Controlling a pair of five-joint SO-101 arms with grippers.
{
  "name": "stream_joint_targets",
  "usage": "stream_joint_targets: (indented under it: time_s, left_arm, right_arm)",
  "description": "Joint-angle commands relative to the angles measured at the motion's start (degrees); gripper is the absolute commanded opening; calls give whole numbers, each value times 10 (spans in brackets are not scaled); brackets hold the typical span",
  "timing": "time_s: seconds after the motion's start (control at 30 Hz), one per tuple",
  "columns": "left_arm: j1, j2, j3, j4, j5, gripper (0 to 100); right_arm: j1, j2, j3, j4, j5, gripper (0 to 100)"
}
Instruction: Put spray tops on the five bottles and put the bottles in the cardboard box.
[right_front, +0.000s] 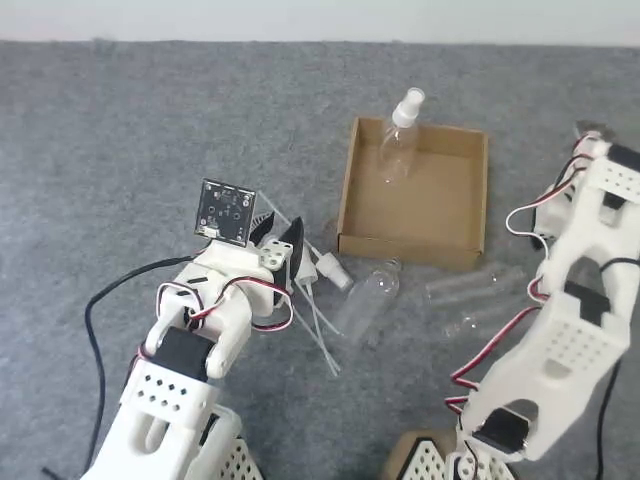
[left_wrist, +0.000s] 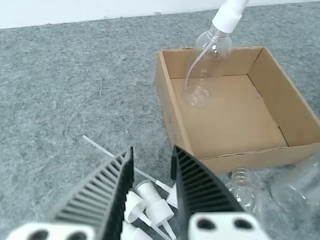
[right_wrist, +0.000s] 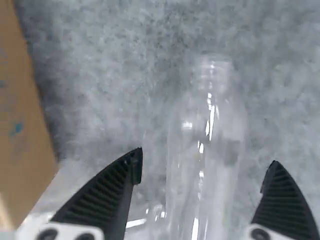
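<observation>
One capped clear plastic bottle (right_front: 398, 150) is resting in the brown cardboard box (right_front: 410, 247), upper centre. Left hand (left_wrist: 152, 152), partly open, is hovering over white spray tops (left_wrist: 150, 202). Right hand (right_wrist: 205, 159), spread, is straddling an uncapped clear bottle (right_wrist: 207, 120). Next, probably: right hand closing.

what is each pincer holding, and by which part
Nothing is held: the left pincer is only partly open over the spray tops, the right pincer open astride a capless bottle.
</observation>
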Motion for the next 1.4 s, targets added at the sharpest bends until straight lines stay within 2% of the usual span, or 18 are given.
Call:
stream_joint_targets:
  time_s: [0.0,0.1,0.33,0.5,0.6,0.73,0.87,1.1,1.27,1.37]
  left_arm:
    - [0,-8,-4,-14,-9,109]
    - [0,-8,-4,-14,-9,109]
    - [-4,-8,-6,-14,-9,109]
    - [-17,-3,-25,2,-9,109]
    - [-34,-3,-65,49,-10,109]
    - [-47,13,-130,118,-48,109]
    - [-47,133,-231,191,-80,109]
    - [-47,411,-400,315,-164,108]
    - [-48,518,-428,322,-195,111]
    - [-56,565,-430,295,-171,112]
  right_arm:
    - [10,15,-32,-29,7,308]
    - [19,40,-32,-49,14,203]
    - [80,50,-34,-58,128,2]
    - [126,22,-32,-22,214,6]
    - [145,6,-32,7,258,6]
    - [187,-4,-32,12,302,6]
    - [221,-1,-32,14,334,6]
    - [236,-6,-32,11,335,6]
    - [236,-6,-32,10,335,7]
    - [232,-7,-32,10,331,7]
